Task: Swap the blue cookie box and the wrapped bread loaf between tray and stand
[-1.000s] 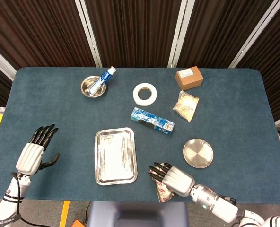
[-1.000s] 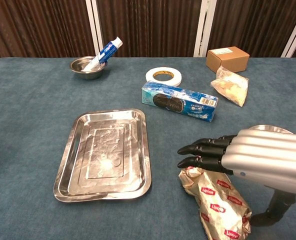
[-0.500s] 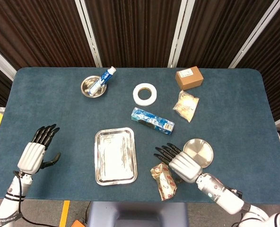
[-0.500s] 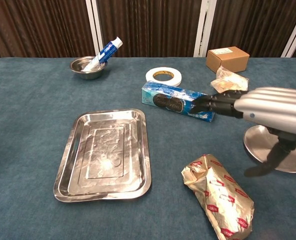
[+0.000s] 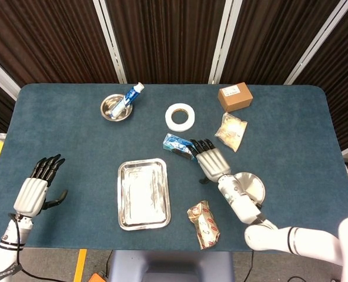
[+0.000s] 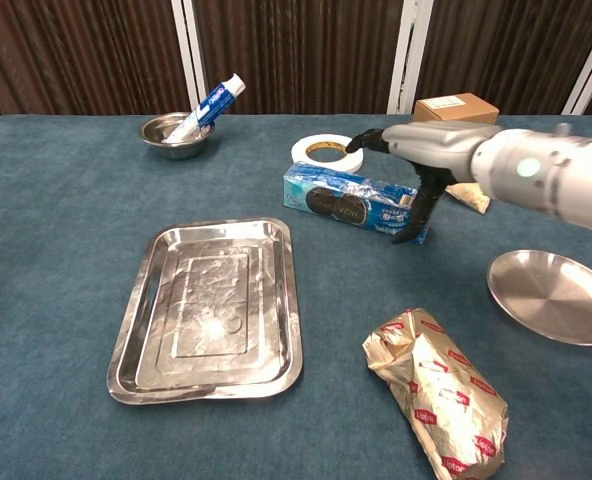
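Head view. Right robot hand (image 5: 208, 160) hovers over the right end of the blue cookie box (image 5: 180, 147), fingers spread, gripping nothing. Left robot hand (image 5: 35, 188) hangs at the 8 o'clock edge of the worktop (image 5: 68, 147), fingers apart, empty. The box lies on the cloth near centre, on neither tray nor stand. The wrapped bread loaf (image 5: 203, 223) lies at 6 o'clock, just right of the steel tray (image 5: 143, 193), which carries nothing. The round steel stand (image 5: 250, 187) sits at 4 o'clock, partly behind the right forearm. Count: one box, one loaf, one tray, one stand.

Risk, as I judge it: the hand covers only one end of a long box, so an off-centre grip could let it pivot or slip. The stand is small and round; the box may overhang and tip off.

Chest view. Right robot hand (image 6: 401, 150) sits above the box's (image 6: 351, 201) right end, thumb hanging down beside it; contact cannot be told. Tape roll (image 6: 327, 152) lies just behind the box at 12 o'clock and could be knocked. Also one bowl (image 6: 175, 133) holding one toothpaste tube (image 6: 212, 101), one cardboard carton (image 6: 455, 106). The loaf's (image 6: 438, 395) foil looks slippery.
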Robot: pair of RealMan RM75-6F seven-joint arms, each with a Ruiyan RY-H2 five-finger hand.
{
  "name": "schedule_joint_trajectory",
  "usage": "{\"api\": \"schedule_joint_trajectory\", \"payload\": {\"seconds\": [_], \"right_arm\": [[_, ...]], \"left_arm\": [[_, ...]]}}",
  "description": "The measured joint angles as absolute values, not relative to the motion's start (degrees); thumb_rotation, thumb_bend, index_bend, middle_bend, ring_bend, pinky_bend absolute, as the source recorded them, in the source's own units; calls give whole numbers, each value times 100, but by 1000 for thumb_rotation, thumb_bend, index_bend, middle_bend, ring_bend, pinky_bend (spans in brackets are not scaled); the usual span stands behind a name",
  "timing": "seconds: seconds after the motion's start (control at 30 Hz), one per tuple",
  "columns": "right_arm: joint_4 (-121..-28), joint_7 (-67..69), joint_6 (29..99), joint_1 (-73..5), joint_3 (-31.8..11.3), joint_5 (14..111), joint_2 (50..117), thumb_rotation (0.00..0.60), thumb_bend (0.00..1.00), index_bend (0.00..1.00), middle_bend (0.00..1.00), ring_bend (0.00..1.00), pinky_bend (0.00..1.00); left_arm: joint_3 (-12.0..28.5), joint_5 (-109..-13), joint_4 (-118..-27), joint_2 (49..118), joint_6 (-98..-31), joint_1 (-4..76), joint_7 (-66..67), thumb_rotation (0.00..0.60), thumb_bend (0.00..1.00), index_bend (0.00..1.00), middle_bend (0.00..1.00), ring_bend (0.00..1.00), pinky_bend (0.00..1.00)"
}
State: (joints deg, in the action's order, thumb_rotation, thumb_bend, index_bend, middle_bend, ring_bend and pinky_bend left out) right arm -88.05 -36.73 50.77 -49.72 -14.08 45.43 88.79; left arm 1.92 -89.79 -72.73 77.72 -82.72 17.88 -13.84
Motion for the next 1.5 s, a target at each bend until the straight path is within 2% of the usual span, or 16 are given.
{"api": "schedule_joint_trajectory", "payload": {"seconds": [0.1,0.23,0.3,0.37,0.43,0.47,0.57,0.67,0.83,1.03,1.17,1.37,1.5], "right_arm": [[-8109,-4126,5066,-5426,-1559,3772,9428,600,66,0,0,0,65],[-7255,-4341,4989,-5840,-1696,3240,9967,600,66,0,0,0,80],[-6880,-4395,4902,-6012,-1748,3044,10177,600,70,0,0,0,144],[-6622,-4408,4831,-6129,-1783,2961,10322,600,89,5,28,0,251],[-6399,-4402,4799,-6219,-1806,2920,10453,600,125,86,131,20,387],[-6323,-4402,4794,-6241,-1809,2896,10495,600,135,124,163,40,425],[-6091,-4417,4798,-6286,-1793,2833,10612,600,178,316,325,236,621],[-5867,-4399,4801,-6303,-1785,2800,10731,600,240,508,452,442,775],[-5657,-4122,4828,-6299,-1884,2887,10843,600,387,743,620,645,950],[-5753,-3952,5099,-6217,-1861,3402,10737,600,418,842,699,727,1000],[-6336,-3749,5268,-6031,-1774,3822,10377,600,420,850,708,736,1000],[-8058,-3379,5503,-5444,-1416,4530,9200,600,419,850,708,739,999],[-9166,-2827,5631,-4776,-931,5248,8041,600,419,847,708,739,988]], "left_arm": [[208,-8906,-7143,7770,-8174,1789,-1443,600,362,0,0,0,0],[224,-8810,-7023,7750,-8057,1782,-1542,600,363,0,0,0,0],[245,-8789,-6992,7727,-8045,1780,-1536,600,366,0,0,0,0],[264,-8778,-6987,7713,-8050,1777,-1530,600,367,0,0,0,0],[276,-8766,-6982,7708,-8042,1775,-1536,600,368,0,0,0,0],[278,-8762,-6974,7712,-8029,1777,-1542,600,368,0,0,0,0],[280,-8746,-6940,7736,-7981,1782,-1551,600,368,0,0,0,0],[276,-8739,-6932,7735,-7946,1785,-1519,600,380,0,0,0,0],[282,-8745,-6971,7709,-7968,1773,-1407,600,387,0,0,0,0],[304,-8740,-7032,7715,-8012,1746,-1363,600,386,0,0,0,0],[305,-8755,-7139,7691,-8045,1730,-1306,600,387,0,0,0,0],[269,-8803,-7495,7592,-8004,1734,-1261,600,389,0,0,0,0],[207,-8884,-7754,7506,-7930,1758,-1145,600,388,0,0,0,0]]}}
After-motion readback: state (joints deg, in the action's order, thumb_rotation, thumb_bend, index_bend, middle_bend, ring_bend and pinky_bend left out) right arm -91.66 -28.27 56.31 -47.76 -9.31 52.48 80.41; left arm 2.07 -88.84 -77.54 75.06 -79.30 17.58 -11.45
